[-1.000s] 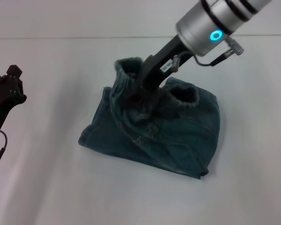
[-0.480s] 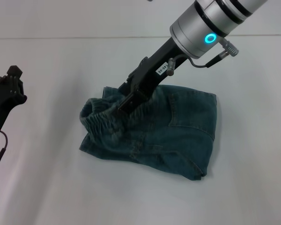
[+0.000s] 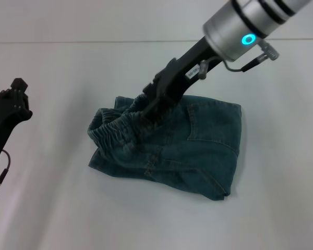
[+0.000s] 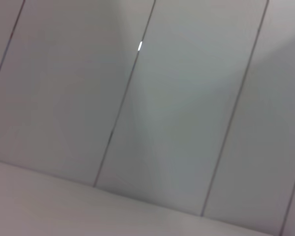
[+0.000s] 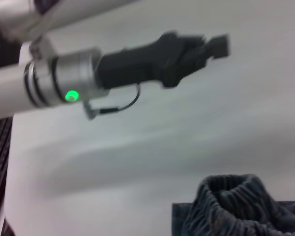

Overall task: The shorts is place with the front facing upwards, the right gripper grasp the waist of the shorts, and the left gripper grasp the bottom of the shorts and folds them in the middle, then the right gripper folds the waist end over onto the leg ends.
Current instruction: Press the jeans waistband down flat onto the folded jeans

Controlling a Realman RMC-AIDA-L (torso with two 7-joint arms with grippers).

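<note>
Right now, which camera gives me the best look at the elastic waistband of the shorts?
The head view: the gathered waistband shows along its length on the shorts, with the right gripper at it. The right wrist view catches only a puckered piece. The left wrist view shows none of it.

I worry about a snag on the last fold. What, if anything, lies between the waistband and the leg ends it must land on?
Nothing visible does. The right gripper is at the gathered waistband of the shorts, already laid over the denim. The left gripper sits apart near the table's left edge, off the cloth.
</note>
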